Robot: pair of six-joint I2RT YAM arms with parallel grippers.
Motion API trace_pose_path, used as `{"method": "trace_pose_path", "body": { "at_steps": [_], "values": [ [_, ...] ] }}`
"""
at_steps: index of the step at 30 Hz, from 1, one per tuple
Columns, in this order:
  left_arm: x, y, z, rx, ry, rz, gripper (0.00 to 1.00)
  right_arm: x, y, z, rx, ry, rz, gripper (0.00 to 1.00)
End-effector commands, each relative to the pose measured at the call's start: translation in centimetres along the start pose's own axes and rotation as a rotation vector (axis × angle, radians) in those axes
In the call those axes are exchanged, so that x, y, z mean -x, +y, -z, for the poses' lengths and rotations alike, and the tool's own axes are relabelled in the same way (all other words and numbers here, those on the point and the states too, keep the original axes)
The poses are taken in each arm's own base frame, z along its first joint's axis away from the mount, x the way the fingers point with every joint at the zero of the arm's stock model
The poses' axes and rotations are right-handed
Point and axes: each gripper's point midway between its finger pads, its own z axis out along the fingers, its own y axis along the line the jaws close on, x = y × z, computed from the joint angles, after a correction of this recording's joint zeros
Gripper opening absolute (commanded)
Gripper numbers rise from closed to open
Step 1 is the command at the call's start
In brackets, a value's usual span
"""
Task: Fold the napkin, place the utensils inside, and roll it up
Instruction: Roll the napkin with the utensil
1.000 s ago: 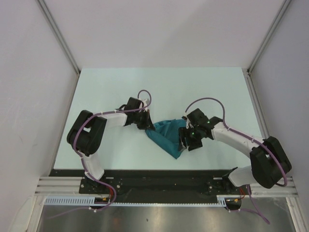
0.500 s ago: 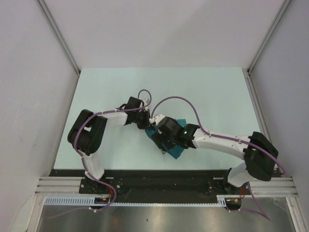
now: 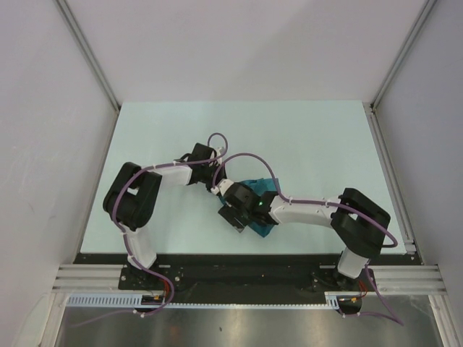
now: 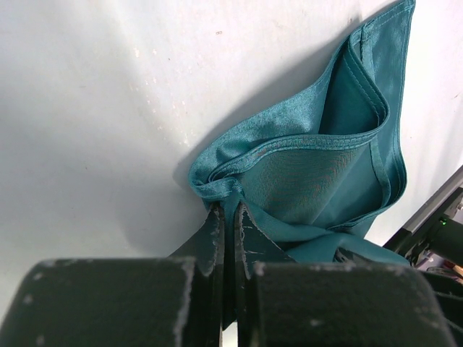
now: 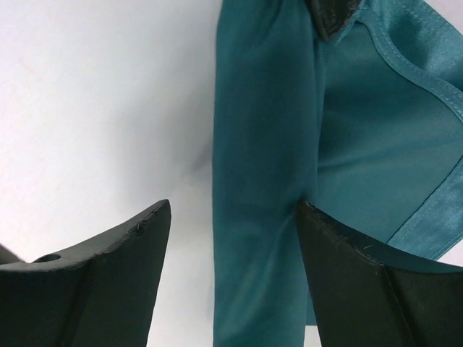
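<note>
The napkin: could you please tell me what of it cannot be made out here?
- Top view: the right gripper covers the middle of the napkin.
- Left wrist view: its pinched corner vanishes between the shut jaws of the left gripper.
- Right wrist view: frame edges cut it off; full outline unknown.

White links (image 3: 170, 173), black joints (image 3: 132, 196), purple cables (image 3: 249, 154); gripper fingers (image 4: 212, 238) black, scuffed; green light (image 3: 259, 204).
</note>
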Motion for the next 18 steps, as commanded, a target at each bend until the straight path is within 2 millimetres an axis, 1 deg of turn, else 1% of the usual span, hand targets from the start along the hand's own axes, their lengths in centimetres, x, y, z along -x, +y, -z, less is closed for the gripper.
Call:
{"method": "trace_pose_path", "body": {
  "at_steps": [1,2,4,5,10,12,14,15,16,17,18],
  "values": [
    [-0.2,1.7,-0.8,0.063,0.016,-0.021,0.00,1.4,-0.7,-1.0,0.006,-0.058,-0.035,0.74],
    [-0.1,1.7,-0.8,0.062,0.014,-0.021,0.00,1.0,-1.0,-1.2,0.012,-0.049,-0.049,0.74],
    [0.0,1.6,-0.8,0.062,0.014,-0.023,0.00,0.9,-1.2,-1.4,0.020,-0.050,-0.057,0.73],
    [0.1,1.5,-0.8,0.060,0.014,-0.022,0.00,0.4,-1.4,-1.7,0.031,-0.036,-0.066,0.73],
    [0.5,0.9,-0.7,0.038,0.004,-0.026,0.00,-0.7,-1.4,-2.5,0.078,-0.002,-0.096,0.70],
    [0.8,0.7,-0.6,0.031,-0.004,-0.028,0.00,-1.4,-1.4,-2.8,0.089,0.018,-0.109,0.69],
    [1.1,0.4,-0.6,0.023,-0.008,-0.027,0.00,-2.0,-1.3,-3.0,0.097,0.036,-0.116,0.65],
    [1.3,0.2,-0.6,0.020,-0.015,-0.031,0.00,-2.7,-1.3,-3.3,0.100,0.058,-0.121,0.64],
    [1.7,-0.1,-0.4,0.014,-0.025,-0.028,0.02,-3.1,-1.2,-3.4,0.108,0.070,-0.135,0.61],
    [2.1,-0.3,-0.2,0.012,-0.037,-0.029,0.12,-3.6,-1.1,-3.5,0.113,0.088,-0.142,0.59],
    [2.9,-0.5,0.4,0.006,-0.063,-0.027,0.18,-4.3,-1.0,-3.7,0.120,0.107,-0.151,0.57]
  ]
}}
